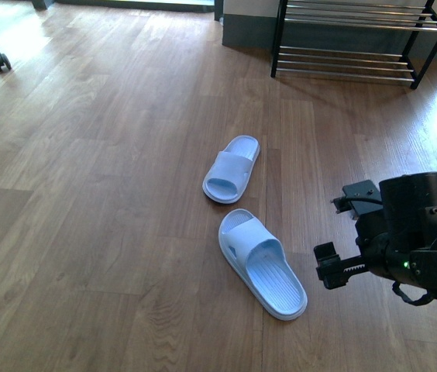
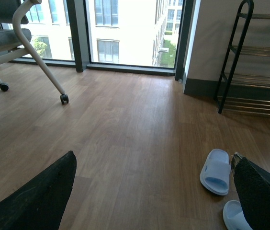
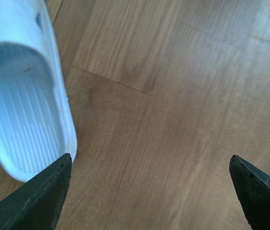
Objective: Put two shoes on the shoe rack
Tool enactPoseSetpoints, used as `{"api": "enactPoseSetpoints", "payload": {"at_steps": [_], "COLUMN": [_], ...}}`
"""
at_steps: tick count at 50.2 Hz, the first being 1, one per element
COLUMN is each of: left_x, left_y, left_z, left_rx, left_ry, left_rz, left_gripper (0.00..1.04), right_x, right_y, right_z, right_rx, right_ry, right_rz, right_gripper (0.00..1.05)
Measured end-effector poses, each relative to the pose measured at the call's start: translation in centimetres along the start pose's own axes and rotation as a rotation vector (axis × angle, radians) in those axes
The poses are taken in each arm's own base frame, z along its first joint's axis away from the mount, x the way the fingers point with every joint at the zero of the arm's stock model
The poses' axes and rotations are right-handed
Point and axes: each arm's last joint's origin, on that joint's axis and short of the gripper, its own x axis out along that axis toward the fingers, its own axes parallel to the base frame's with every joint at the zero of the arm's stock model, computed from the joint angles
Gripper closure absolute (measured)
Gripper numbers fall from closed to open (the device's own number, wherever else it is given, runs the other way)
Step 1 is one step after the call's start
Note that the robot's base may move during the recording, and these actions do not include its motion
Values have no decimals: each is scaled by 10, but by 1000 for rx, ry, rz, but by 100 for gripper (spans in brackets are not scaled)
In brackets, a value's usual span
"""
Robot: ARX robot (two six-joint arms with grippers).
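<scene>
Shoe rack (image 1: 350, 46) at the far right of the front view, hard against the wall (image 1: 249, 15): black frame, thin chrome bars in tiers. Seen again side-on from the left wrist (image 2: 250, 81), rounded loop end uppermost.

Both shoes down on the wooden floor (image 1: 87, 194), well apart from the rack. Far slipper (image 1: 232, 168) pale blue, lying about midway between rack and robot. Near slipper (image 1: 263, 263) just beside it, same colour, angled toward the lower right. Both also in the left wrist view, far slipper (image 2: 216, 171) whole, near slipper (image 2: 233, 215) cut off by the picture edge.

Right gripper (image 3: 149, 165) low over the floor, just to the right of the near slipper, jaws spread wide and gripping nothing. One dark tip right at the rounded end of the near slipper (image 3: 20, 96); cannot tell whether touching or only close.

Left gripper (image 2: 149, 191) out of the front view, also spread wide, nothing between the tips, facing across bare floor toward the window (image 2: 125, 28).

Off to the left, a white-legged chair (image 2: 10, 33) on casters, one caster (image 1: 0, 60) showing at the front view's top left corner.
</scene>
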Motion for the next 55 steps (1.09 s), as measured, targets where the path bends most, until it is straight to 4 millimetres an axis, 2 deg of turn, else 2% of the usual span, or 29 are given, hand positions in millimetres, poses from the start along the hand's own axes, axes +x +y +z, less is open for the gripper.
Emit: {"api": "enactPoseSetpoints", "payload": {"at_steps": [8,20,34,41,55], "left_x": [0,0,0,0,0], "left_y": [0,0,0,0,0], "left_z": [0,0,0,0,0], "left_rx": [0,0,0,0,0], "left_ry": [0,0,0,0,0], "left_rz": [0,0,0,0,-1], "left_gripper": [9,9,9,9,9], "right_x": [10,29,36,40,55], "right_y": [17,23,23,17,10], "right_z": [-8,-17,-12,-10,-25], "right_rx": [-11,-20,-18,-11,-31], "right_ry": [-6,23,10,1,41], "right_rz": [23,35,43,32,23], "right_gripper": [9,9,9,9,9]}}
